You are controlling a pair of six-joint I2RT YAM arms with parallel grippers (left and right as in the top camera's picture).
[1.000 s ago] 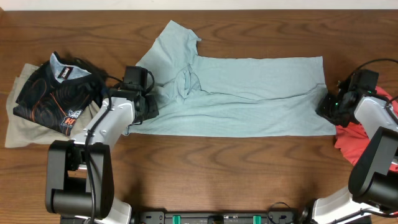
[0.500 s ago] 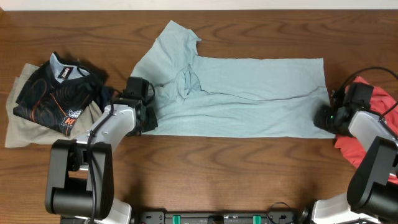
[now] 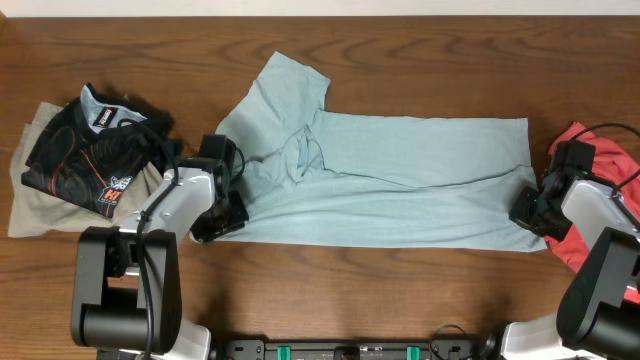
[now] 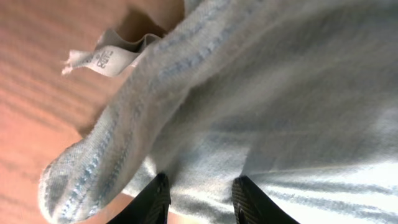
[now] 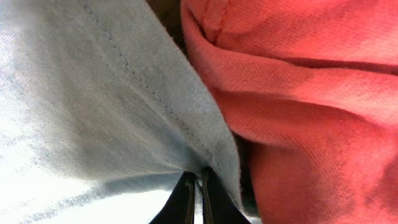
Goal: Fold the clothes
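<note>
- The pale blue-grey T-shirt (image 3: 400, 180) lies across the middle of the table (image 3: 400, 290), doubled into a long band. One sleeve juts toward the far side on the left.
- The left gripper (image 3: 222, 212) sits at the band's near-left corner. Its jaws stand partly apart over flat cloth, with the shirt's label (image 4: 112, 57) just beyond. A grip not yet closed likely explains the gap.
- The right gripper (image 3: 528, 210) sits at the near-right corner, its jaws almost together on the thin hemmed edge.
- Gripping both ends would probably keep the band taut and square for the next fold.
- The coral-red garment (image 3: 600, 200) lies crumpled at the right edge, touching the shirt's hem in the right wrist view. It could be caught up if that corner is dragged.
- The black top (image 3: 90, 160) rests on the beige garment (image 3: 30, 200) at far left, apart from the work.
</note>
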